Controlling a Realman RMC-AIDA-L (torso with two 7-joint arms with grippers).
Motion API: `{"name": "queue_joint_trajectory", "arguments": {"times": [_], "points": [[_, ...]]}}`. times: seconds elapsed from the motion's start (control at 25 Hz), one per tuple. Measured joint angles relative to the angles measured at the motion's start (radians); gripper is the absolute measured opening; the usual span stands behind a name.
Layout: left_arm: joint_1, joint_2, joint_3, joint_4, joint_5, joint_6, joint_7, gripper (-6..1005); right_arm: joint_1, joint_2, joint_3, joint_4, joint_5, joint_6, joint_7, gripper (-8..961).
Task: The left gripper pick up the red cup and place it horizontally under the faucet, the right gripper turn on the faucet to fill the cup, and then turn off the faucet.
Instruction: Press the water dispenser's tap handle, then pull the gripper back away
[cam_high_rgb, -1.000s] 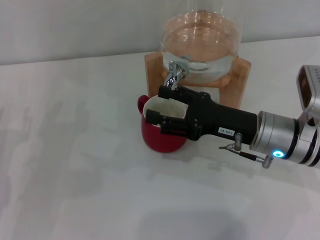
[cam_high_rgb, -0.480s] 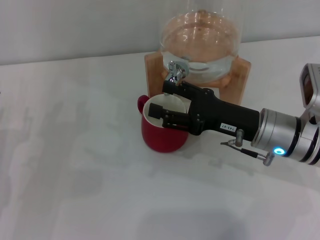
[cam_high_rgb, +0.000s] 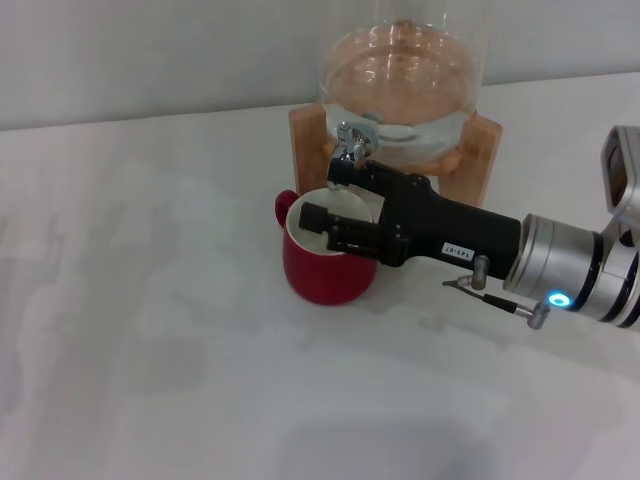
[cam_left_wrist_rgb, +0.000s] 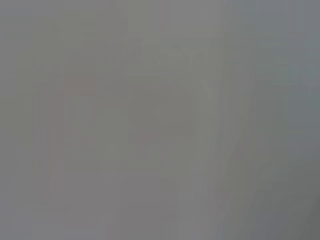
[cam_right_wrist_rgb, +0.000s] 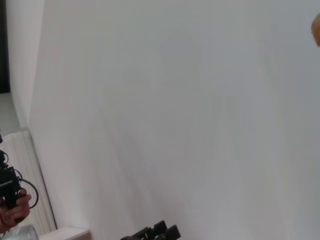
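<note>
White table (cam_high_rgb: 180, 350) w/ glass dispenser (cam_high_rgb: 405, 75) on wooden stand (cam_high_rgb: 307, 140), grey wall (cam_high_rgb: 150, 50) behind.

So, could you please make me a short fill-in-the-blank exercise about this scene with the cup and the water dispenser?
1. The red cup stands upright on the white table, below the chrome ____.
2. The inside of the cup is ____ in colour.
3. The right gripper reaches in over the cup from the robot's ____ side.
4. The glass dispenser rests on a ____ stand.

Missing words: faucet; cream-white; right; wooden
</note>
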Motion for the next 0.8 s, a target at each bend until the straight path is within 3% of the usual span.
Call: {"name": "queue_joint_trajectory", "arguments": {"times": [0.8], "points": [[-0.002, 0.0, 0.0, 0.0, 0.0, 0.0, 0.0, 601, -0.01, -0.002, 0.002, 0.001, 0.014, -0.001, -0.01, 872]]}}
